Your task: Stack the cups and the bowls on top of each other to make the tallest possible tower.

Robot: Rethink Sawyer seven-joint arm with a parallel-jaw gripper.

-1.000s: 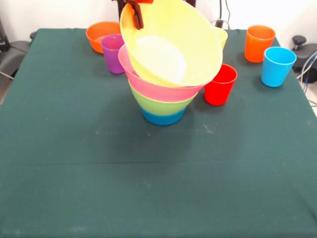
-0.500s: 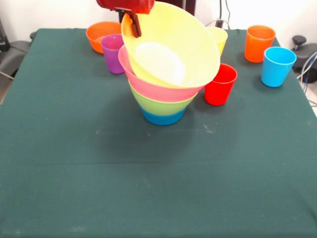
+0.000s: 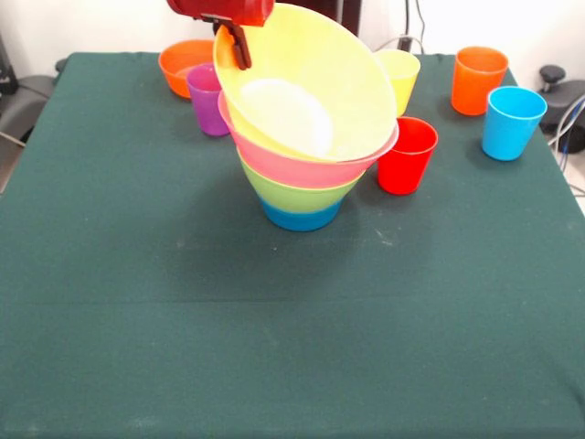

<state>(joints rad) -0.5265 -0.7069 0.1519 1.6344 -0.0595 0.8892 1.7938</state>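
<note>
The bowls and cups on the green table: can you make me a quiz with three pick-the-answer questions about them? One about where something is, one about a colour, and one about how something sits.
1. Where is the red cup?
A. Inside the top bowl
B. On the table, right of the tower in the picture
C. On top of the purple cup

2. What colour is the bowl at the bottom of the tower?
A. Blue
B. Red
C. Purple

3. How does the top bowl sit?
A. Level
B. Upside down
C. Tilted, its opening turned toward the camera

Answers:
1. B: the red cup stands alone on the cloth beside the tower.
2. A: the blue bowl shows under the green bowl and the pink bowl.
3. C: its inside shows, and the gripper is at its raised rim.
</note>
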